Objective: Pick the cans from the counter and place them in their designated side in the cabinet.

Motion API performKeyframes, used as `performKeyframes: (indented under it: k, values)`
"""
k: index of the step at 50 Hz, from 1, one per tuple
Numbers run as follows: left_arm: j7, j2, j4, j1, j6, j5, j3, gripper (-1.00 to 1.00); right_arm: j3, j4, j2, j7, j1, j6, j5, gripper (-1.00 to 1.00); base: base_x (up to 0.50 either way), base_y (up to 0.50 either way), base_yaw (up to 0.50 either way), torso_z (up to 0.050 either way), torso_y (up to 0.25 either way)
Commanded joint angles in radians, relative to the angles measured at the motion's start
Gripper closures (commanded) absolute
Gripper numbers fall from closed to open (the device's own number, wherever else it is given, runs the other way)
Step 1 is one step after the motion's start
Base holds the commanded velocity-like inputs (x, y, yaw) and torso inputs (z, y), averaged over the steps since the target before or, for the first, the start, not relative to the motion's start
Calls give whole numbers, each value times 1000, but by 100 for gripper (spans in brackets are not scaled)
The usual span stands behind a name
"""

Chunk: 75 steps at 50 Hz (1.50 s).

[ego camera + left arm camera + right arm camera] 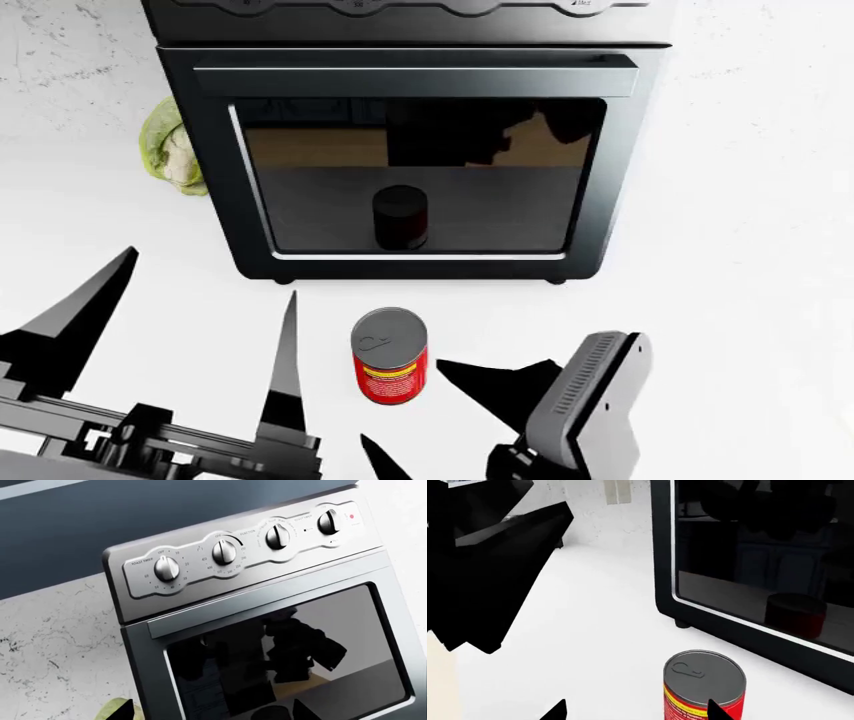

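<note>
Closing in from the near right, the right pincer (441,405) stands with its jaws spread and nothing between them, its tips just beside a can (390,357) but not touching it. That can stands upright on the white worktop (747,260), in front of the glass door of a toaster oven (414,170) whose dark pane mirrors it. To the near left, the left pincer (200,320) hangs wide open and empty, well clear of the can. A green leafy vegetable (171,150) lies at the oven's far left side. Only one can shows; the underside of a cabinet is in view above the oven. Judging by this, the first pick is in hand: the right arm should straddle the can, then clamp.
</note>
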Motion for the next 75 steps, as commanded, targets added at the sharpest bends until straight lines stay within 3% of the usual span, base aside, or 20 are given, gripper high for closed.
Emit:
performKeyframes:
  k: [1,20,75]
  values:
    - [0,-5,0,23,-2,15,-8,-100,-39,32,-30,9,51,4,-11,-100,0,0,0,0,0]
    - [0,-13,0,39,-2,28,-12,-100,-22,132,-35,-10,89,-24,-55,-100,0,0,0,0,0]
    - [0,-10,0,0,13,15,4,-100,-180,359,-118,-99,91,-86,-243,-100,0,0,0,0,0]
